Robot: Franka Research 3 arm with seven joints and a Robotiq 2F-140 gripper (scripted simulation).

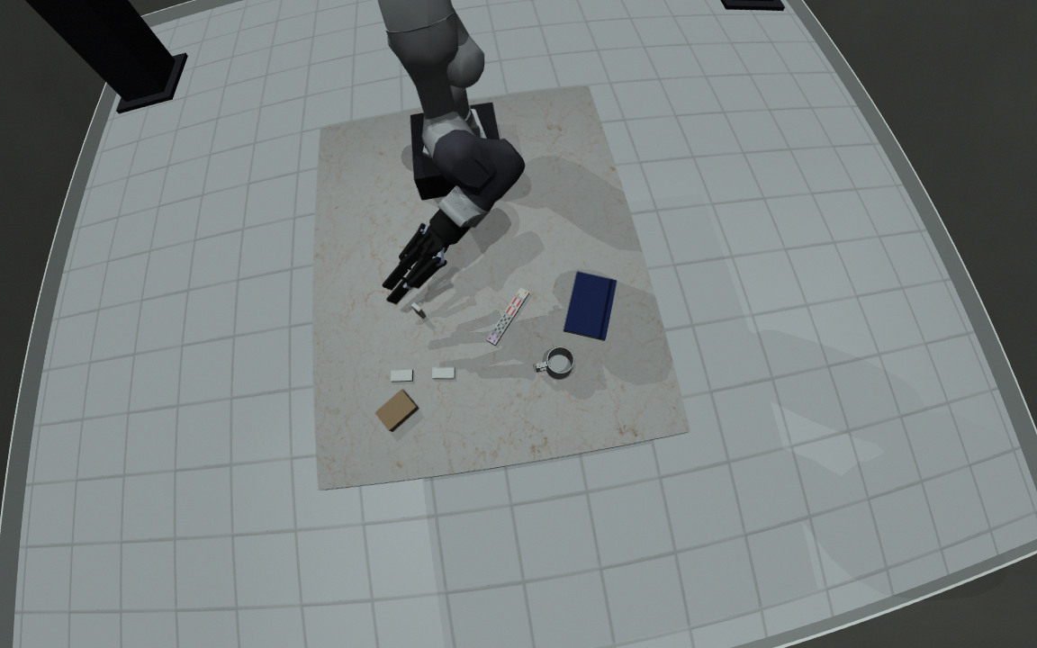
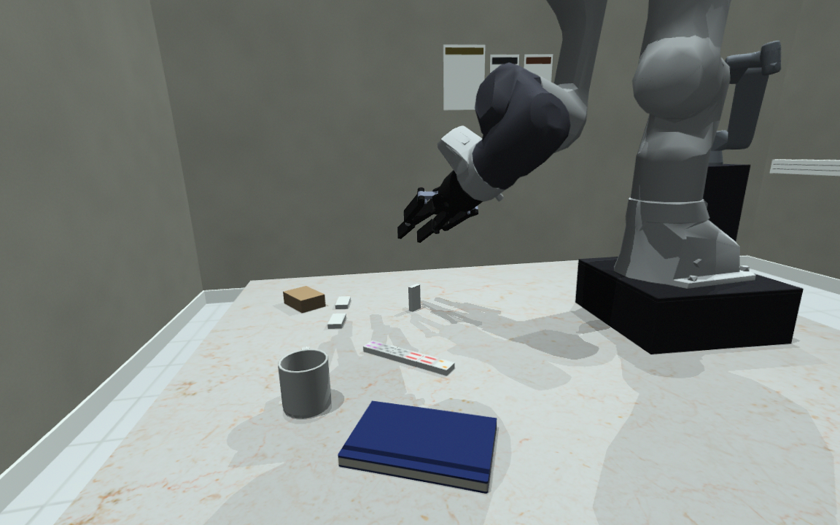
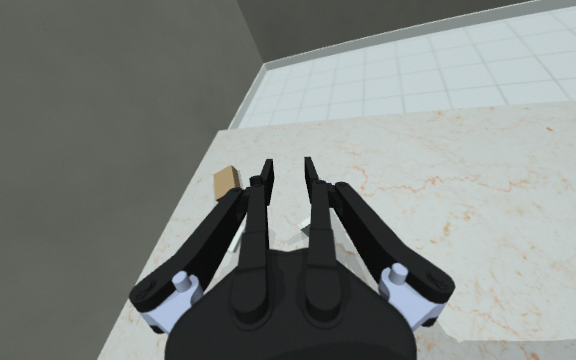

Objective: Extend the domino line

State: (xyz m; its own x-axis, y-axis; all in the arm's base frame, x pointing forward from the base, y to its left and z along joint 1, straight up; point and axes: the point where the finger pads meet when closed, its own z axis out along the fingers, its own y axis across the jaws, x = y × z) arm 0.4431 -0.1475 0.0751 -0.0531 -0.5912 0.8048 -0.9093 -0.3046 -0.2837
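The black two-finger hand (image 2: 415, 230) hangs released, holding nothing, above a small white domino (image 2: 413, 297) standing upright on the marble counter (image 2: 606, 418).

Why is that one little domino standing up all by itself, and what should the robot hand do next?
Probably give it a gentle nudge so it tips over face up. The standing domino balances on its end, apart from the domino line and the two flat dominoes. The gripper hangs above it, fingers slightly apart and holding nothing, so it likely should come down and tap the domino's top.
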